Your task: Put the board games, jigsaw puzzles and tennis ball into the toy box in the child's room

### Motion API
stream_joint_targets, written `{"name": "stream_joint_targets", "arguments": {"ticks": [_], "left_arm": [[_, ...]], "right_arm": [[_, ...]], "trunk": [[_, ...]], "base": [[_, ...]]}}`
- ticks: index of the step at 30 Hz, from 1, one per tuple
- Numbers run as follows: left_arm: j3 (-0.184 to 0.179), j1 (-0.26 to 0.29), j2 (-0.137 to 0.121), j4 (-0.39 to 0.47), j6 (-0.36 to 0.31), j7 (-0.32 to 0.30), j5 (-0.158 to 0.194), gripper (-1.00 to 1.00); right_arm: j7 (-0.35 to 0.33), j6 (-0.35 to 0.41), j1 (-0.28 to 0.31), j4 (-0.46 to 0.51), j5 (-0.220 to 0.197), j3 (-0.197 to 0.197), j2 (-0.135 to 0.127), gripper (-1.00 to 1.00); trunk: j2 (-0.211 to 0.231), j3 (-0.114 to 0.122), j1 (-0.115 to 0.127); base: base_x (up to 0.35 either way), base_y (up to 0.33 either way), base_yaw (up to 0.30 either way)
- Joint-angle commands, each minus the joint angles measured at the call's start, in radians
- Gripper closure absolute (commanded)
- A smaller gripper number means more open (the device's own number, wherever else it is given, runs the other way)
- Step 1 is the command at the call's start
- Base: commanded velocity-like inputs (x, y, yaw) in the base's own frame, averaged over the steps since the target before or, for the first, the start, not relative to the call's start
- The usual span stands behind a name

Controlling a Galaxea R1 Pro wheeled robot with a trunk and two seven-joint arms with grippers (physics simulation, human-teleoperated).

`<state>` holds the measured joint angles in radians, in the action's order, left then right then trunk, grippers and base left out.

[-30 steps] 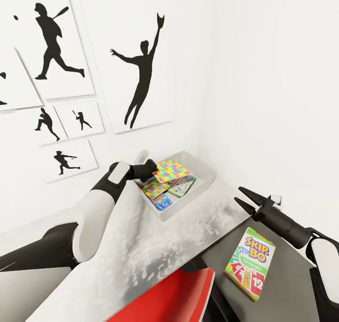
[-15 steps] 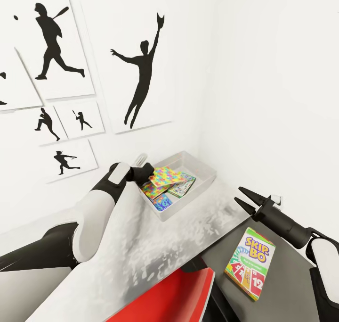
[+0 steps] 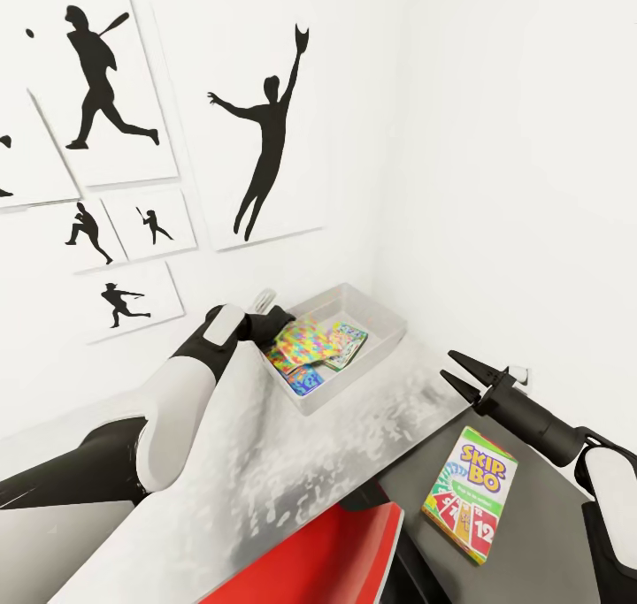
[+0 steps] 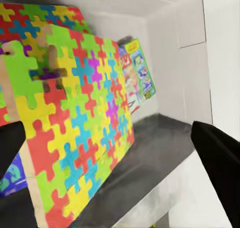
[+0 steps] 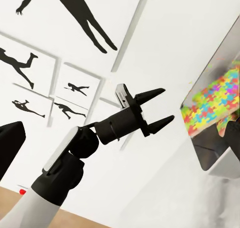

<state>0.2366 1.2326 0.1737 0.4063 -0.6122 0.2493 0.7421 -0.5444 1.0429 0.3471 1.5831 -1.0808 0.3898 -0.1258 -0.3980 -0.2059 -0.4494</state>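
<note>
Jigsaw puzzle box [image 3: 305, 341] lies tilted inside the toy box [image 3: 382, 319], leaning over other boxes w/ its low edge toward the tray floor. Left wrist view shows a 2nd puzzle-pattern box [image 4: 30, 15] behind it, a green-pink board game [image 4: 139, 72] against the far wall, and a blue box [image 4: 11, 175] poking out beneath. In head view the green-pink game [image 3: 345, 342] sits just beside the puzzle box, the blue one [image 3: 306, 378] at the tray's near end.

Toy box rests on the pale mottled surface [image 3: 265, 462], tucked into the corner of the white walls. Left end effector [image 3: 270, 319] hangs at the tray's rim, fingers spread wide w/ nothing btwn them, the puzzle box loose in front.

Skip-Bo box [image 3: 471, 494] lies flat on the lower dark grey side unit [image 3: 548, 533], well apart from the tray. Right end effector [image 3: 458, 370] hovers above it, fingers parted, empty. Red chair [image 3: 318, 560] at the surface's near edge; black baseball silhouette posters [image 3: 265, 144] on the wall.
</note>
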Motion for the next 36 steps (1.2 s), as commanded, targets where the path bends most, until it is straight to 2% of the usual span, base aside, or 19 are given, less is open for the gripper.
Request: {"name": "stream_joint_targets", "arguments": {"ticks": [1, 15, 17, 20, 23, 27, 32, 36], "left_arm": [[0.004, 0.001, 0.001, 0.002, -0.004, 0.009, 0.01, -1.0], [0.007, 0.001, 0.001, 0.019, -0.022, -0.006, 0.009, -1.0], [0.01, 0.001, 0.001, 0.049, -0.051, -0.014, 0.01, -1.0], [0.016, 0.001, 0.001, 0.124, -0.136, -0.026, 0.016, -1.0], [0.043, 0.001, -0.005, 0.187, -0.198, -0.033, 0.026, -1.0], [0.076, 0.001, -0.05, 0.214, -0.245, -0.036, 0.03, -1.0], [0.084, 0.0, -0.151, 0.219, -0.274, -0.039, 0.032, -1.0], [0.083, -0.005, -0.208, 0.22, -0.3, -0.067, 0.034, -1.0]], "right_arm": [[-0.008, 0.004, 0.001, 0.0, 0.007, 0.001, 0.0, -1.0], [-0.008, 0.004, 0.001, 0.0, 0.007, 0.001, 0.0, -1.0], [-0.008, 0.004, 0.001, -0.001, 0.007, 0.001, 0.0, -1.0], [-0.008, 0.004, 0.001, 0.0, 0.007, 0.001, 0.0, -1.0], [-0.008, 0.004, 0.001, 0.0, 0.007, 0.001, 0.0, -1.0], [-0.008, 0.004, 0.001, 0.0, 0.007, 0.001, 0.0, -1.0], [-0.008, 0.004, 0.001, 0.0, 0.007, 0.001, 0.0, -1.0], [-0.008, 0.004, 0.001, 0.0, 0.007, 0.001, 0.0, -1.0]], "trunk": [[-0.002, -0.002, -0.001], [-0.002, -0.002, -0.001], [-0.002, -0.002, -0.001], [-0.002, -0.002, -0.001], [-0.002, -0.002, -0.001], [-0.002, -0.002, -0.001], [-0.002, -0.002, -0.001], [-0.002, -0.002, -0.001]], "base": [[0.0, 0.0, 0.0], [0.0, 0.0, 0.0], [0.0, 0.0, 0.0], [0.0, 0.0, 0.0], [0.0, 0.0, 0.0], [0.0, 0.0, 0.0], [0.0, 0.0, 0.0], [0.0, 0.0, 0.0]]}}
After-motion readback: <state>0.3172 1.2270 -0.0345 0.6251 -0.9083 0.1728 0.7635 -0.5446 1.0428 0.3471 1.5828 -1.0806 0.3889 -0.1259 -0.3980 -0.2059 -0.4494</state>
